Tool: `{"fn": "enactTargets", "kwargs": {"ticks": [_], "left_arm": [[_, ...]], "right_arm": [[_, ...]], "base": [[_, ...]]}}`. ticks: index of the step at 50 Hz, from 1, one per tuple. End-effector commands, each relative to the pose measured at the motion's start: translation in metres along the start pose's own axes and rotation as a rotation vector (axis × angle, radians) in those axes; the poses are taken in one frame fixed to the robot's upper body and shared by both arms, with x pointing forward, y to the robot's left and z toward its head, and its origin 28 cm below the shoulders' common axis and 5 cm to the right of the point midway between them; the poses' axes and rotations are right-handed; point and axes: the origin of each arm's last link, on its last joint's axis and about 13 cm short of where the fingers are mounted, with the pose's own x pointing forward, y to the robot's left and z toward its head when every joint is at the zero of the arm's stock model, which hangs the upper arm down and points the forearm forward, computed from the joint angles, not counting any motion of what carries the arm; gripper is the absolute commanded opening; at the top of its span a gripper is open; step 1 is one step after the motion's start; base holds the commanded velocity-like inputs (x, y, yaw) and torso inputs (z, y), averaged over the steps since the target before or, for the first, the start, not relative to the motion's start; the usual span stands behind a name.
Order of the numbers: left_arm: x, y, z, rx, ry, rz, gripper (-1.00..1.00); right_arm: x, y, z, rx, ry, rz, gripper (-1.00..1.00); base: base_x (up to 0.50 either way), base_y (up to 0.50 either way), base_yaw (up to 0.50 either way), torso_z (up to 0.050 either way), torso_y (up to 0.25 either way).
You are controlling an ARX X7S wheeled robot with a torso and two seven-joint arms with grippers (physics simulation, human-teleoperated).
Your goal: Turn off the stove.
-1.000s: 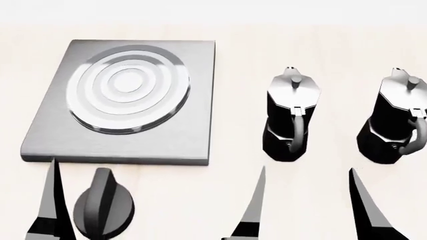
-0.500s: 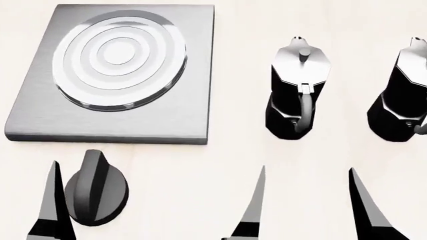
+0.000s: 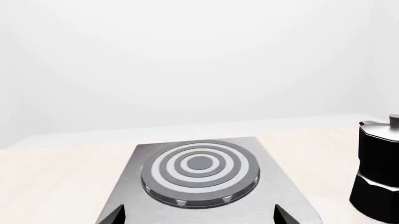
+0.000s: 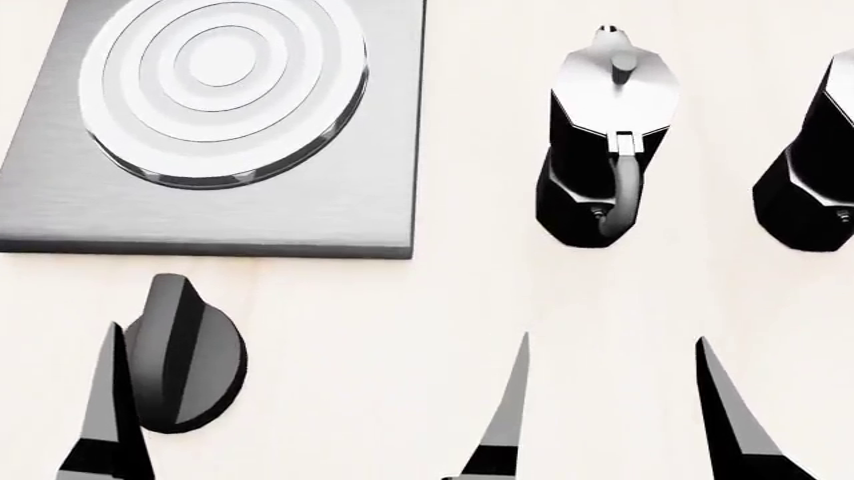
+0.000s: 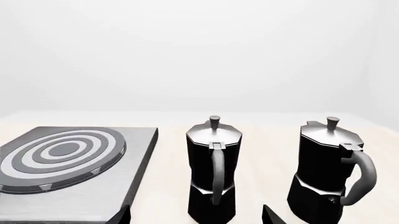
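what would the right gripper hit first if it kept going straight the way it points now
Probably the nearer moka pot, centred ahead of the right gripper. The stove lies off to one side. Depth is unclear.

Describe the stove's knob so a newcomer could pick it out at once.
Find the grey square stove plate with its ringed burner. On the pale table just in front of its near edge lies the knob, apart from the plate: a low round black disc with a raised ridge, unlike the two tall moka pots farther right.

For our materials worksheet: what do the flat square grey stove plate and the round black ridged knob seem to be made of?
The flat square grey stove plate looks like brushed metal: fine streaks, soft sheen. The round black ridged knob looks like smooth dark plastic, though painted metal is possible.
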Motion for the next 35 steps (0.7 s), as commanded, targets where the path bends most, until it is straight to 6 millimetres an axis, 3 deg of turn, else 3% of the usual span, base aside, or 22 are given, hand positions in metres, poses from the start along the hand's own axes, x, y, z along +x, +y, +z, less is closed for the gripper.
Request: {"fn": "enactTargets", "kwargs": {"ticks": [1, 24, 35], "left_arm": [[0.000, -0.002, 0.001, -0.003, -0.004, -0.016, 1.00], [0.007, -0.014, 0.012, -0.049, -0.055, -0.084, 1.00], [0.018, -0.018, 0.002, -0.059, -0.052, -0.092, 1.00]], "right_arm": [[0.000, 0.000, 0.000, 0.000, 0.002, 0.000, 1.00], [0.000, 0.000, -0.003, -0.004, 0.006, 0.002, 1.00], [0.000, 0.000, -0.003, -0.003, 0.006, 0.003, 1.00]], "base": [[0.00, 0.00, 0.00, 0.000, 0.000], [0.00, 0.00, 0.00, 0.000, 0.000], [0.00, 0.00, 0.00, 0.000, 0.000]]}}
